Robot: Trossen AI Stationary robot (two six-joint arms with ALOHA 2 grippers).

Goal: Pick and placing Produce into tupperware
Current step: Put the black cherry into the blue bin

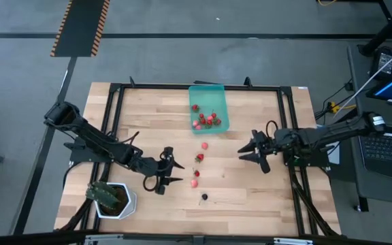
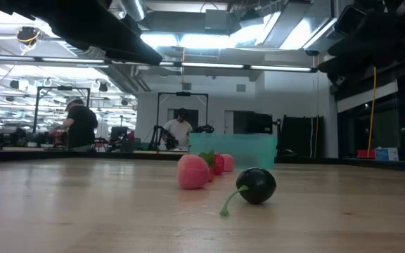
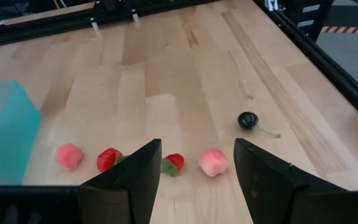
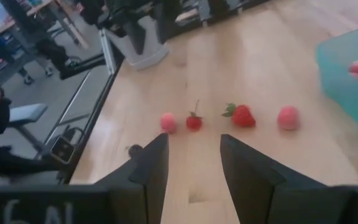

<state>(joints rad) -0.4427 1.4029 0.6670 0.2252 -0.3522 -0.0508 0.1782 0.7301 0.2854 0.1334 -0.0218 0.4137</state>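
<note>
Hovering spread and empty near the pink fruit [image 3: 214, 162] on the tabletop [image 1: 250, 197], the left hand [image 1: 171, 172] must descend and pinch it for the tupperware [image 1: 208, 106]; right hand [image 1: 252, 152] moves, spread.

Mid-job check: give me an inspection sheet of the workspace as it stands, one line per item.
Surface: wooden table, black frame around it.
Job's things: teal tupperware at the far edge, several red fruits inside; four loose fruits in a line on the table, pink fruit nearest the tupperware; dark berry with stem beyond them.
Clutter: white pot with plant at the near left corner.
Grippers: left gripper open, empty, beside the loose fruits; right gripper open, empty, to their right.
Cables: run along both arms.
Surroundings: people at benches in the background; laptop right of the table.
</note>
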